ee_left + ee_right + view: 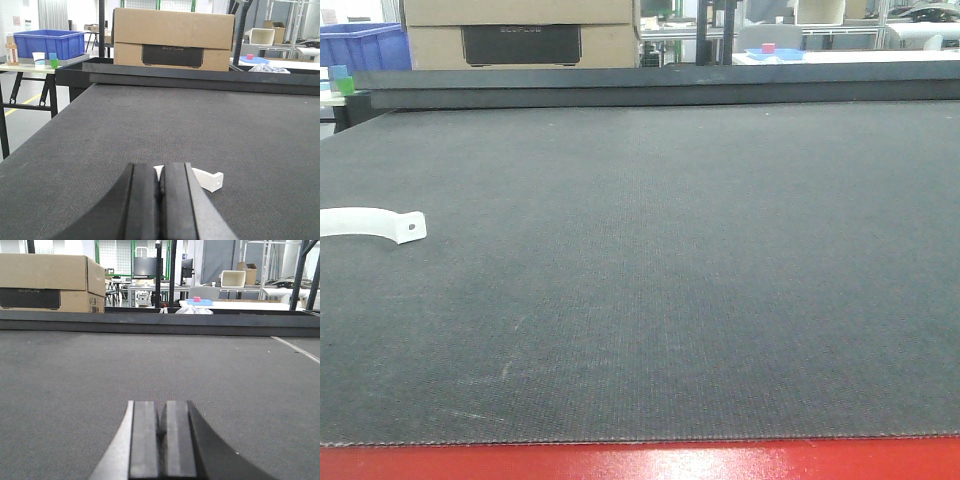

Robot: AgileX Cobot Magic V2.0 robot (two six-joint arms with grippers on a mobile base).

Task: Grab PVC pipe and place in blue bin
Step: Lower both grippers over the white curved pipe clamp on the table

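A wide table (650,300) covered in dark grey, finely woven matting fills most of the view. It has a red strip (640,462) along its near edge and a raised black rail (160,322) at the far side.

The left gripper (160,172) sits low over the matting, its two black pads pressed together with nothing between them. The white PVC pipe (207,179), a curved piece with a flat, holed tab, lies on the matting just beyond that gripper's tips and a little to its right. It is partly hidden behind them, and whether they touch cannot be told.

The right gripper (162,412) is likewise closed on itself, with matting stretching ahead of it to the rail.

Far beyond the left gripper and off to its left, a blue bin (49,42) stands on a separate side table (30,67) beside a bottle (11,50). Straight ahead, past the rail, rests a big cardboard box (172,40). Further back are workshop benches and metal racks.
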